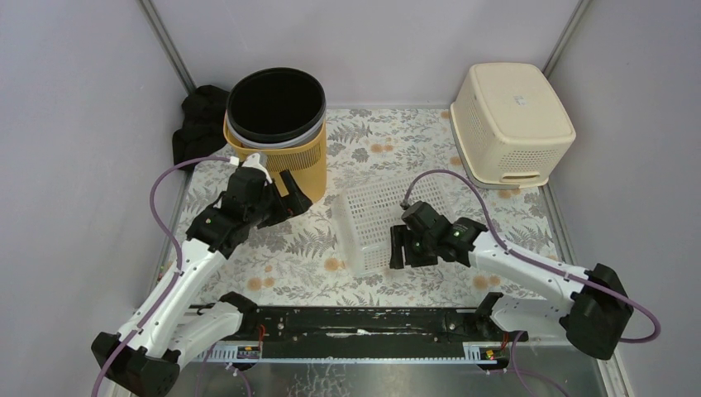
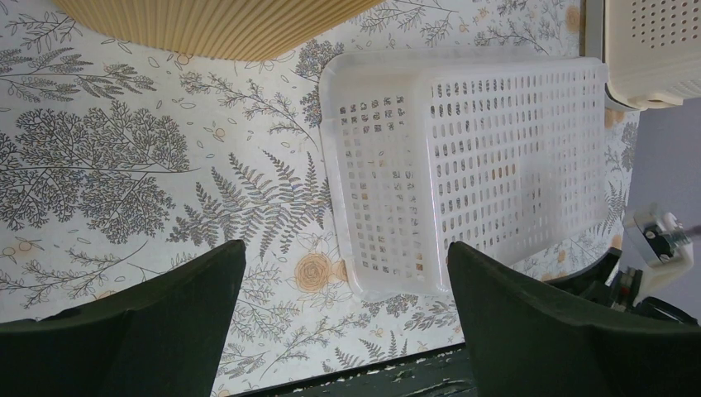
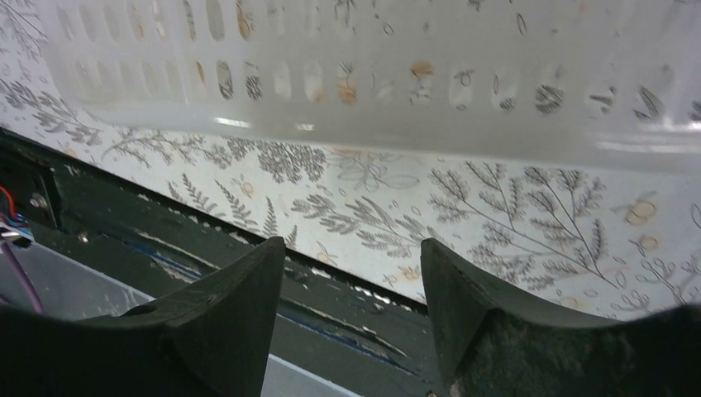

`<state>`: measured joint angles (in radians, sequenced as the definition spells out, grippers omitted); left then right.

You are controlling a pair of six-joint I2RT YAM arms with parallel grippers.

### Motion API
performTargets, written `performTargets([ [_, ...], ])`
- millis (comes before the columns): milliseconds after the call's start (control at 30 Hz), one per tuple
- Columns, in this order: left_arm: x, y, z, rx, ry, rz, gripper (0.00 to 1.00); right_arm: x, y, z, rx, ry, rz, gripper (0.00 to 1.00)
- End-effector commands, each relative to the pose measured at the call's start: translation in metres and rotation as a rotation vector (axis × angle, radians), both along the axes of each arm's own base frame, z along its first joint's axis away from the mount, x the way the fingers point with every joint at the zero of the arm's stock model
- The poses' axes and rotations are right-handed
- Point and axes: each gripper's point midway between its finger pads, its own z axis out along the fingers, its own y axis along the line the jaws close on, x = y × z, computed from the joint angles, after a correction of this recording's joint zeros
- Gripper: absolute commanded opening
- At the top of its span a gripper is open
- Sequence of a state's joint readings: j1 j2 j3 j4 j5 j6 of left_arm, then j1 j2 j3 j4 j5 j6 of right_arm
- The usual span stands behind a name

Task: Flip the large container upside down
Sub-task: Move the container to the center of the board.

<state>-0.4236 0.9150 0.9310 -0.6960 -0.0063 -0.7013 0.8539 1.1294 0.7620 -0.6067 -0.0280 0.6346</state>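
I take the large container to be the translucent white perforated basket (image 1: 372, 223) in the middle of the table; it appears to rest mouth down, base up. The left wrist view shows it (image 2: 471, 165) ahead of my left gripper (image 2: 347, 248), which is wide open and empty, well apart from it. In the top view that gripper (image 1: 277, 192) hovers by the foot of the yellow bin. My right gripper (image 1: 407, 248) sits at the basket's near right side, open and empty. Seen from the right wrist, the basket wall (image 3: 372, 74) runs just beyond that gripper (image 3: 354, 244).
A tall yellow ribbed bin (image 1: 277, 136) with a black inside stands upright at the back left, its base (image 2: 215, 25) near my left gripper. A cream basket (image 1: 512, 124) lies upside down at the back right. Black cloth (image 1: 198, 124) sits to the left of the bin. A black rail (image 1: 355, 322) edges the table.
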Motion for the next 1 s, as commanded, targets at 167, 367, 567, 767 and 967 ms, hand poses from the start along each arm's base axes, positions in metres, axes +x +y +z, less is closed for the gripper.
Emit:
performTargets([
  [167, 0.004, 0.0, 0.012, -0.025, -0.058, 0.007, 1.0, 0.064, 0.05, 0.007, 0.092, -0.165, -0.101, 0.69],
  [367, 0.001, 0.002, 0.014, -0.027, -0.063, 0.013, 1.0, 0.112, 0.072, 0.006, 0.013, -0.248, -0.095, 0.71],
  [567, -0.004, 0.006, 0.018, -0.029, -0.072, 0.021, 1.0, 0.169, 0.08, 0.001, -0.047, -0.277, -0.111, 0.71],
  [767, -0.01, 0.01, 0.023, -0.03, -0.082, 0.029, 1.0, 0.227, 0.08, -0.008, -0.089, -0.289, -0.116, 0.72],
  [967, -0.013, 0.012, 0.029, -0.032, -0.089, 0.033, 1.0, 0.259, 0.077, 0.007, -0.102, -0.334, -0.038, 0.74],
])
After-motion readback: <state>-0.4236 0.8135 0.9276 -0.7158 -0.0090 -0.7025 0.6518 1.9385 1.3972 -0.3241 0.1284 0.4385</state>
